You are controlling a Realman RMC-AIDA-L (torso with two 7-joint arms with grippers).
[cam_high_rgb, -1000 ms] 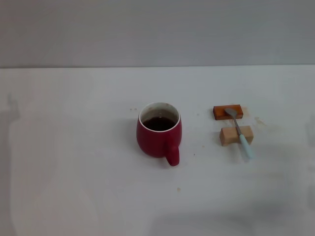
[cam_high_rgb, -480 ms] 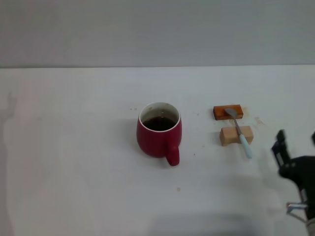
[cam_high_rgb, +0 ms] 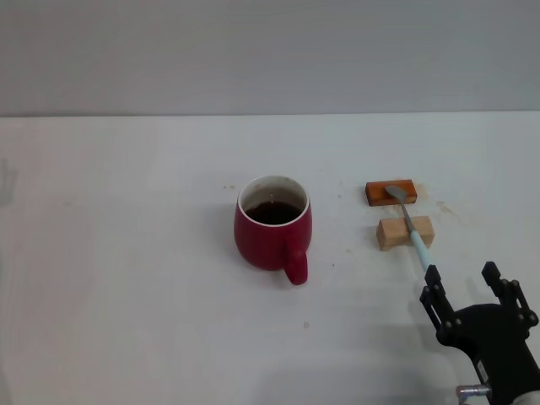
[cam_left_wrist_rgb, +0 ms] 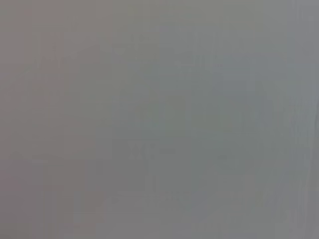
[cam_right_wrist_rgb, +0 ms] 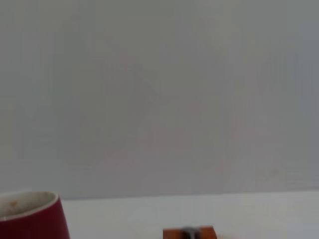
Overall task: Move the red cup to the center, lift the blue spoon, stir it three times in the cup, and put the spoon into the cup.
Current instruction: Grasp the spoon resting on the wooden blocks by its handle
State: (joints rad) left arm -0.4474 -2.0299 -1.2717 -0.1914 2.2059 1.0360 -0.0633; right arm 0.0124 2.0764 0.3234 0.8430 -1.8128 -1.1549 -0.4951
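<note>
one mug, the red cup (cam_high_rgb: 272, 226), stands near the middle of the white table (cam_high_rgb: 126, 253), upright, with dark liquid inside and its loop handle turned toward the robot. in the right wrist view only part of its rim and red wall shows at a lower corner (cam_right_wrist_rgb: 31, 216).

to its right, well apart from it, sit two small blocks: the orange-brown block (cam_high_rgb: 391, 192) farther from the robot and the pale wooden block (cam_high_rgb: 405, 233) nearer. the blue spoon (cam_high_rgb: 408, 225) lies across both, its metal bowl on the orange-brown block and its light-blue handle sloping over the pale one toward the robot.

farther right and nearest the robot, the right gripper (cam_high_rgb: 466, 283) is just past the handle's end, its two black fingers spread apart and holding nothing. one fingertip is close to the handle tip; whether they touch i cannot tell.

the left gripper is out of sight.
</note>
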